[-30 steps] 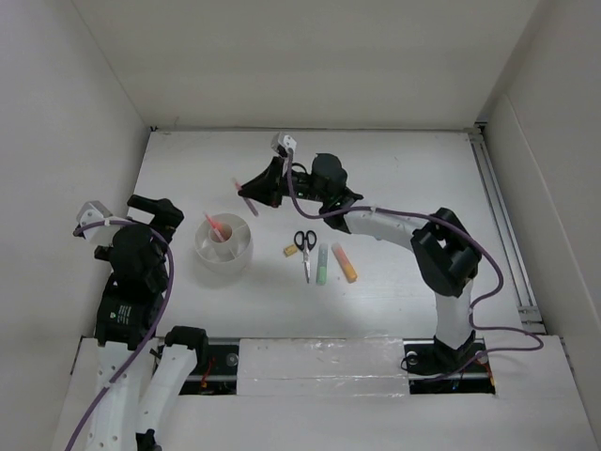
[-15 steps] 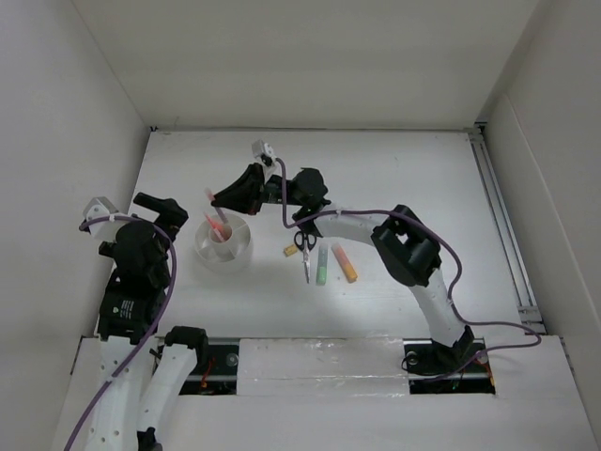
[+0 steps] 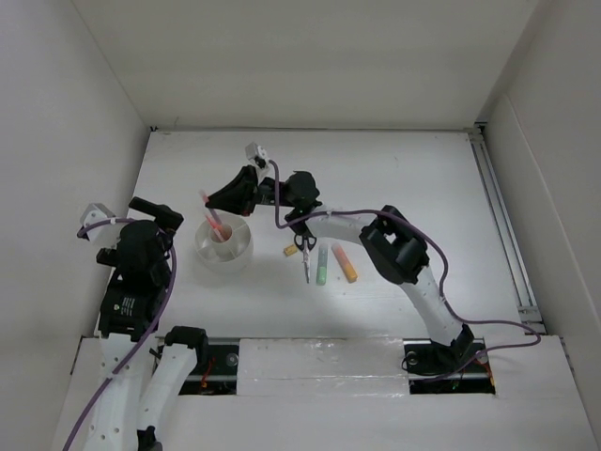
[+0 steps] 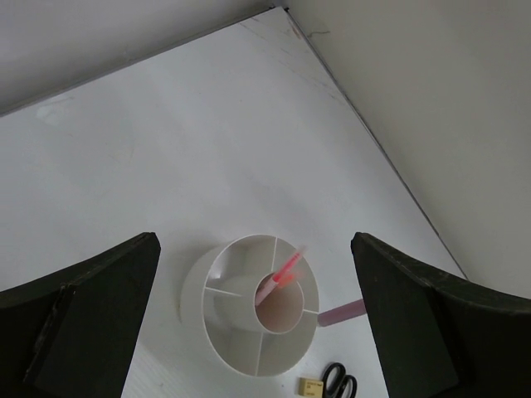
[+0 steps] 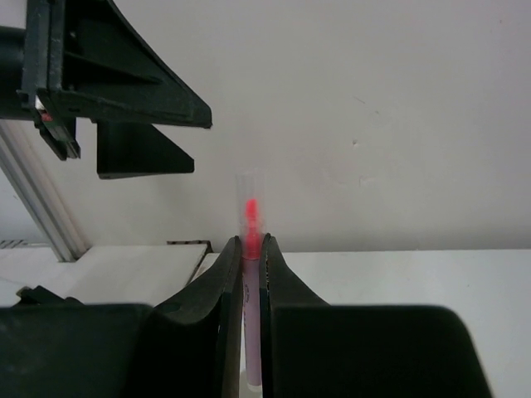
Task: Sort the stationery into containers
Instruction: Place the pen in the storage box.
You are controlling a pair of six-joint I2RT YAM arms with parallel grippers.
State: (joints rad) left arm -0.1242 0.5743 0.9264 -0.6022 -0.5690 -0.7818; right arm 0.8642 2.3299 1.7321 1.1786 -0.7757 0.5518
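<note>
The right arm's black fingers [image 5: 251,274] are pinched on a thin pink pen [image 5: 251,332], its red tip poking out beyond them, held above the far rim of the round white divided tub [image 3: 223,246]. Another pink pen [image 4: 280,278] stands in the tub's centre cup. The left arm's fingers [image 4: 257,332] are spread wide, holding nothing. Black-handled scissors [image 3: 304,246], a green marker [image 3: 321,265] and an orange marker [image 3: 344,262] lie on the white worktop [image 3: 404,178]. No writing is legible.

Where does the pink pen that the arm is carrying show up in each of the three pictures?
Top view: the held pen sticks out of the right gripper, just above the tub.
Left wrist: its end pokes out right of the tub.
Right wrist: centre, clamped between the fingers.
Shared landmark: the tub, absent from the right wrist view.
</note>
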